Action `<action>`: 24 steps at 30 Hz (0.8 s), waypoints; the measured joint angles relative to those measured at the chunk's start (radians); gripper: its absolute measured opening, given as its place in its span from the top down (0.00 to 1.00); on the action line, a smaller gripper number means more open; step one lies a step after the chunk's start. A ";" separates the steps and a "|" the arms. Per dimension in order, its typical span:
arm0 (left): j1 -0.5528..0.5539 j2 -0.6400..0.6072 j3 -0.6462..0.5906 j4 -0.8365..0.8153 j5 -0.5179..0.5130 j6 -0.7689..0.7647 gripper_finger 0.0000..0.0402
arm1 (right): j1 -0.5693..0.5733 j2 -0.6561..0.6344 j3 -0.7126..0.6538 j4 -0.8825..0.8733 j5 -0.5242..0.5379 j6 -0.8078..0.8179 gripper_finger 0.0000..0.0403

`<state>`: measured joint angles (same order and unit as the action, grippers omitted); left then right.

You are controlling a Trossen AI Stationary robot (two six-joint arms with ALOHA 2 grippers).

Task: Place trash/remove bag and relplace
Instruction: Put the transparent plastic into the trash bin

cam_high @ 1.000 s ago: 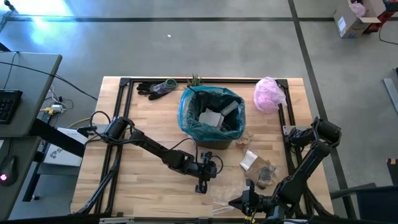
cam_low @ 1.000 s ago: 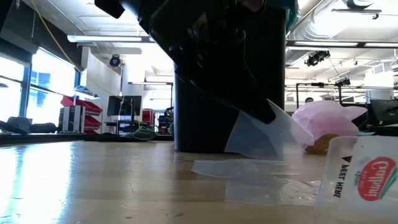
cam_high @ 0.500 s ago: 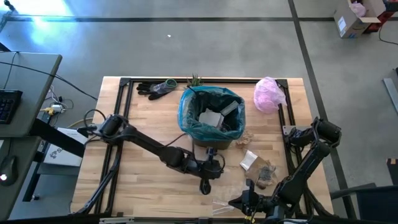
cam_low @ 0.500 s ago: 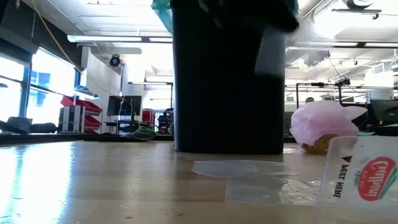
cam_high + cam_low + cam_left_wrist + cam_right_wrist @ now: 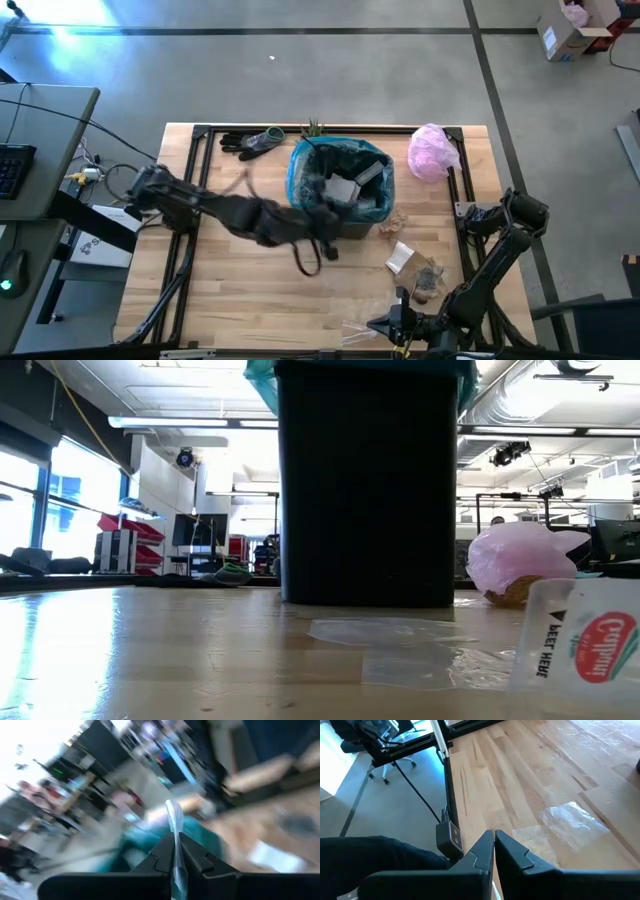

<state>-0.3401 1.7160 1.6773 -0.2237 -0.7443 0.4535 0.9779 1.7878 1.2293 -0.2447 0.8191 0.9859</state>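
High view: your left end effector point(image 5: 318, 238) hangs just beside the near left corner of the bin, arm blurred, reaching across from the tabletop's point(image 5: 230, 290) left edge.
High view, bag: the teal bag point(image 5: 305, 165) lines the bin in the middle of the tabletop, with pale scraps lying inside it.
High view, trash: you have white paper scraps point(image 5: 400, 257) and a brownish lump point(image 5: 428, 282) by the bin's near right corner, close to it.
High view, surroundings: dark gloves point(image 5: 250, 142) and a small green plant point(image 5: 314, 128) sit behind the bin; a pink bag point(image 5: 432, 152) lies at the far right.
High view, right arm: your right end effector point(image 5: 388, 325) waits at the near edge, fingers together, beside clear wrappers point(image 5: 358, 326).
Low view: the dark bin point(image 5: 367, 485) blocks your sight of the middle; flat clear wrappers lie before it, and a printed packet point(image 5: 585, 645) stands at right.
Left wrist view: fingers are clamped on a thin clear wrapper point(image 5: 175, 827); everything beyond is blurred.
Right wrist view: fingers are closed on nothing over bare wood, with clear wrappers near.
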 joint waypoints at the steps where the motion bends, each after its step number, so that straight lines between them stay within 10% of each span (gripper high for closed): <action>1: 0.008 -0.021 0.001 0.027 -0.005 0.034 1.00 | 0.000 0.000 0.000 0.000 0.001 0.000 1.00; 14: 0.244 -0.085 -0.001 -0.331 0.199 -0.209 0.99 | 0.000 0.000 0.000 0.012 0.013 0.000 1.00; 24: 0.262 -0.079 -0.003 -0.330 0.238 -0.255 0.72 | 0.000 0.000 0.000 0.014 0.019 -0.007 1.00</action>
<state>-0.0776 1.6367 1.6743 -0.5533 -0.5059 0.1982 0.9779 1.7874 1.2293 -0.2304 0.8379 0.9787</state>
